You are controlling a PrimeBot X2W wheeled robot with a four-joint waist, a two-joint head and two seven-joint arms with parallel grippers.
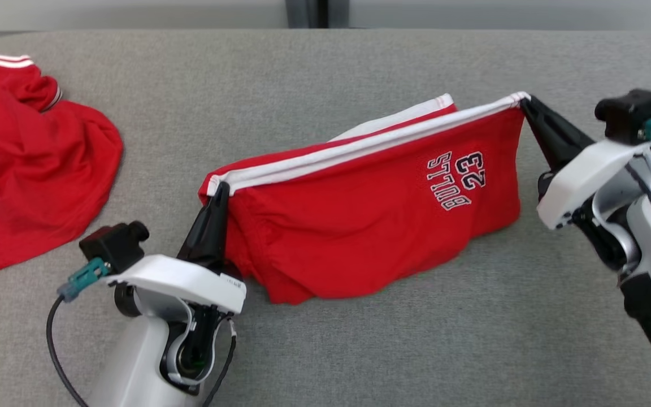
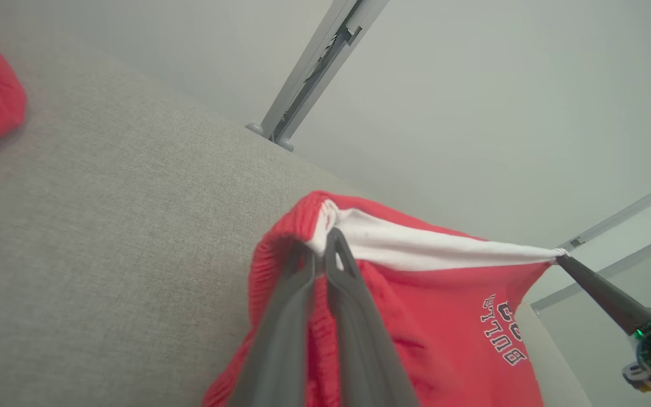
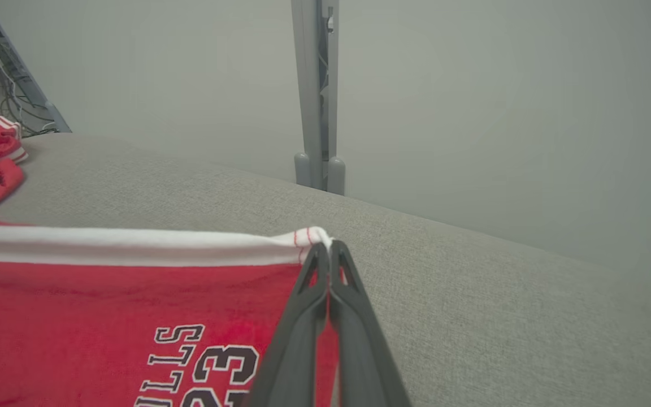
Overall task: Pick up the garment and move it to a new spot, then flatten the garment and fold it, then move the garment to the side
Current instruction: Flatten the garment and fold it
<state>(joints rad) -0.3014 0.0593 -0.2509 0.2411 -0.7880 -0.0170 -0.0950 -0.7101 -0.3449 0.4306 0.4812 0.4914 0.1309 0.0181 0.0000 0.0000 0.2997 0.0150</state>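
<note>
- Two claws, head view: the left claw (image 1: 221, 189), at lower left of the frame, and the right claw (image 1: 525, 100), at upper right, are each pinched shut on one end of the white band (image 1: 370, 141) of the red garment (image 1: 359, 237). Held this way, the band is stretched taut and raised between them. The rest of the garment hangs down onto the grey table (image 1: 359, 62) at centre frame, probably so that the cloth falls straight before it is laid flat. Another red cloth (image 1: 31, 169) lies crumpled at upper left, well apart.
- Left wrist view: the two dark fingers (image 2: 286, 316) meet at centre frame with the bunched corner of the band nipped between them. The band runs rightward to the tip of the right claw near the right edge.
- Right wrist view: the fingers are closed on the opposite corner of the band at centre frame. The lettering (image 3: 207, 362) at lower left reads sideways.
</note>
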